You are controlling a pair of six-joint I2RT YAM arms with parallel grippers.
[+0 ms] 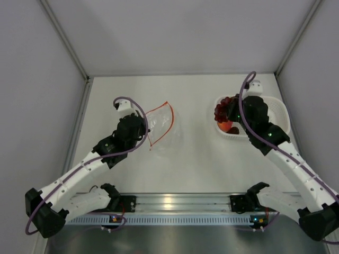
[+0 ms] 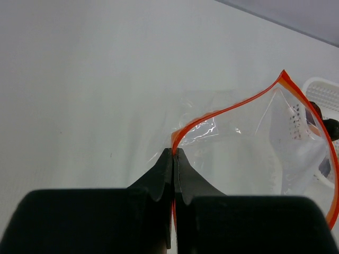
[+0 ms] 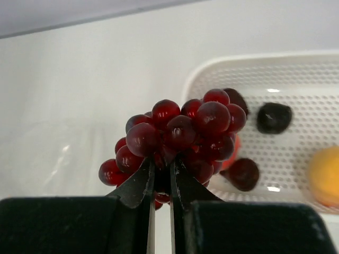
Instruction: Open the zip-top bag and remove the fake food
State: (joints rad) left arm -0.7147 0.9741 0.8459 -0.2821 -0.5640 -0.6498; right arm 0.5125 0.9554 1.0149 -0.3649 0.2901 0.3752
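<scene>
The clear zip-top bag (image 1: 161,127) with its red-orange zip strip lies open mid-table; it also shows in the left wrist view (image 2: 254,148). My left gripper (image 1: 142,128) is shut on the bag's zip strip (image 2: 175,151). My right gripper (image 1: 229,108) is shut on the dark red grape bunch (image 3: 180,137) and holds it over the left rim of the white basket (image 1: 280,114). In the basket lie an orange-red peach (image 1: 226,127), an orange-yellow fruit (image 3: 324,174), a dark red piece (image 3: 242,173) and a blackish piece (image 3: 274,117).
White walls close in the table on the left, back and right. The metal rail (image 1: 175,203) with the arm bases runs along the near edge.
</scene>
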